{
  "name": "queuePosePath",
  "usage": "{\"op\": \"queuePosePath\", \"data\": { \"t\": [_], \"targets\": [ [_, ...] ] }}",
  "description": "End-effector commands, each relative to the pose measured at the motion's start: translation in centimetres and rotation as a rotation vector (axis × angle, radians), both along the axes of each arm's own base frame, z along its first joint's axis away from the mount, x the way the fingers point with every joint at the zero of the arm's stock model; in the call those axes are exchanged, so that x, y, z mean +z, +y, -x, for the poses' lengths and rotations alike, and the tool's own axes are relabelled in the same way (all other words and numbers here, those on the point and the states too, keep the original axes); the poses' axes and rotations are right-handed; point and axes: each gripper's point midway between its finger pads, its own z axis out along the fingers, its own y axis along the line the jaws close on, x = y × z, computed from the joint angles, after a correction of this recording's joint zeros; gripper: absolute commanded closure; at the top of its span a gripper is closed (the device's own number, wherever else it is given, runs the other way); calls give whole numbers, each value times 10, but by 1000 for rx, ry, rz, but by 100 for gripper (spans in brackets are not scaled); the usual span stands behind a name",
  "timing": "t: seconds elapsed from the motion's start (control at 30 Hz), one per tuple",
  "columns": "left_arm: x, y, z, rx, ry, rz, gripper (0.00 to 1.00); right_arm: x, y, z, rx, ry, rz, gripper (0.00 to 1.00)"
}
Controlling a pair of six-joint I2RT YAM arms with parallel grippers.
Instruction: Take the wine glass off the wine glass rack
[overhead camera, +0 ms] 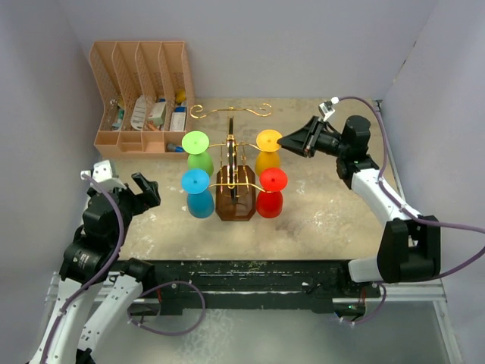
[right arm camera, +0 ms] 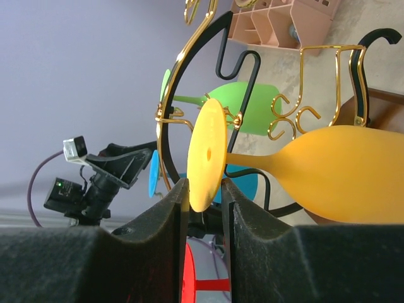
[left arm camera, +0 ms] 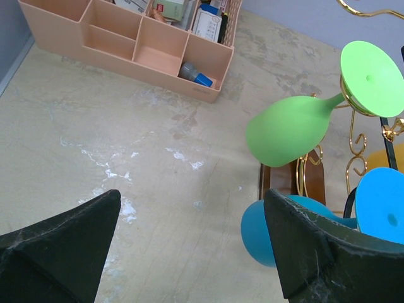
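The wine glass rack (overhead camera: 231,155), gold wire arms on a dark brown base, stands mid-table. Hanging upside down on it are a green (overhead camera: 198,152), a blue (overhead camera: 198,193), a yellow (overhead camera: 267,152) and a red (overhead camera: 271,193) wine glass. My right gripper (overhead camera: 282,140) reaches in from the right. In the right wrist view its fingers (right arm camera: 206,189) are closing on the rim of the yellow glass's foot (right arm camera: 207,151), not yet gripping it. My left gripper (overhead camera: 125,182) is open and empty, left of the blue glass (left arm camera: 259,233).
A peach slotted file organiser (overhead camera: 140,83) holding small items stands at the back left and shows in the left wrist view (left arm camera: 126,44). Grey walls close in the left, back and right. Gold wire curls (overhead camera: 231,111) stick out behind the rack.
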Motion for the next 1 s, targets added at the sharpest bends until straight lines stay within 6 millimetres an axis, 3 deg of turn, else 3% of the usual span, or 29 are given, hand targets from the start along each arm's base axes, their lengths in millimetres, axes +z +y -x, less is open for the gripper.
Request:
{"op": "queuePosePath", "data": {
  "t": [0.0, 0.53, 0.6, 0.7, 0.8, 0.97],
  "targets": [
    [11, 1, -6, 19, -32, 14, 3, 31, 2, -5, -12, -108, -26, 71],
    [11, -1, -6, 8, -34, 15, 3, 32, 10, -8, -6, -108, -37, 74],
    [10, -1, -7, 6, -32, 15, 3, 43, 13, -9, 0, -132, -40, 75],
    [10, -2, -7, 3, -31, 14, 3, 42, 14, -10, 1, -130, -38, 76],
    [9, -2, -7, 3, -28, 13, 3, 40, 14, -11, -2, -128, -36, 82],
    [9, -2, -7, 2, -29, 14, 3, 39, 15, -12, -5, -124, -32, 100]
  ]
}}
